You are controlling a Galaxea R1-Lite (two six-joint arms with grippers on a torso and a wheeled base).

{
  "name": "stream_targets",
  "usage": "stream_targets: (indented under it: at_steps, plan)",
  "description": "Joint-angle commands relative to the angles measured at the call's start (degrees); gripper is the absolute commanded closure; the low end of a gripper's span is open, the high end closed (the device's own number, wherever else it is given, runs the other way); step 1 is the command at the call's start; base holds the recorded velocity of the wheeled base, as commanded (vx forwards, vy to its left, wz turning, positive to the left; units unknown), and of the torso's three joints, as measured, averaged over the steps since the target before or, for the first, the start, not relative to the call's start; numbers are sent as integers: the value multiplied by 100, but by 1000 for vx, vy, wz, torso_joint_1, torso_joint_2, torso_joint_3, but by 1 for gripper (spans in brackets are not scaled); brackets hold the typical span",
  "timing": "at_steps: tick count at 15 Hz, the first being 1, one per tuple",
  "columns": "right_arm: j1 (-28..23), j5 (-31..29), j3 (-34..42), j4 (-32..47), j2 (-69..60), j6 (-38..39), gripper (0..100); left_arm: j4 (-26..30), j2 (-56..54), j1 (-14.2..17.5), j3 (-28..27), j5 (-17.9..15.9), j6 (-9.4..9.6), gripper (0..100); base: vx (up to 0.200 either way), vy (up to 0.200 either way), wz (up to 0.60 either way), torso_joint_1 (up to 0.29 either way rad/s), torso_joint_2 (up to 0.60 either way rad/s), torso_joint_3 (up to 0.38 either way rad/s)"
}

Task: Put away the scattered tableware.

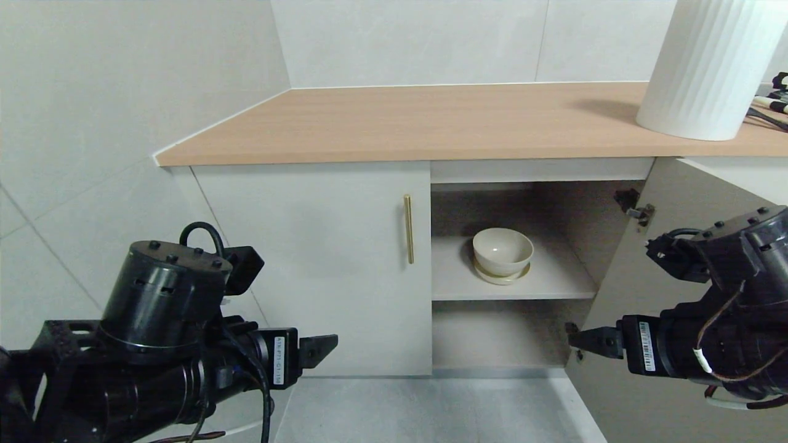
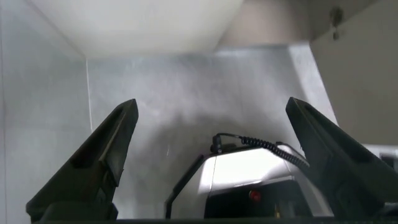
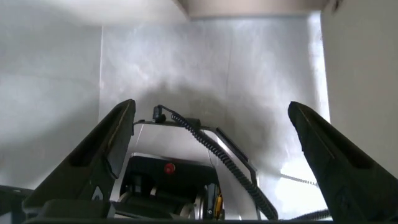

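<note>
A cream bowl (image 1: 502, 249) sits upright on a small plate (image 1: 502, 276) on the middle shelf (image 1: 554, 280) of the open right half of the cabinet. My left gripper (image 1: 320, 349) hangs low in front of the closed left door (image 1: 320, 264), well left of and below the bowl. My right gripper (image 1: 583, 342) is low beside the open door (image 1: 622, 264), below and right of the bowl. In the wrist views the left gripper (image 2: 211, 106) and the right gripper (image 3: 211, 106) both stand open over the grey floor with nothing between their fingers.
A wooden countertop (image 1: 431, 120) tops the cabinet; a tall white ribbed container (image 1: 708, 67) stands at its right end with some utensils (image 1: 769, 107) beside it. The closed door has a brass handle (image 1: 407, 229). A tiled wall is on the left. The bottom shelf (image 1: 492, 344) is bare.
</note>
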Motion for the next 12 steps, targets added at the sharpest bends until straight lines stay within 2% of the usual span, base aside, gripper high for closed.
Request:
stream_targets:
  at_steps: [1, 6, 12]
  plan:
    - [4, 5, 6, -1, 64, 1, 0, -6, 38, 0, 2, -3, -1, 0, -200, 0, 0, 7, 2, 2]
    - [4, -4, 24, -1, 117, 1, 0, -6, 108, -44, 19, 6, 8, 0, -200, 0, 0, 0, 1, 1]
    - [4, -21, 32, 8, 73, -8, 0, -15, 108, -44, 10, 6, 8, 0, 0, 0, 0, 0, 0, 0]
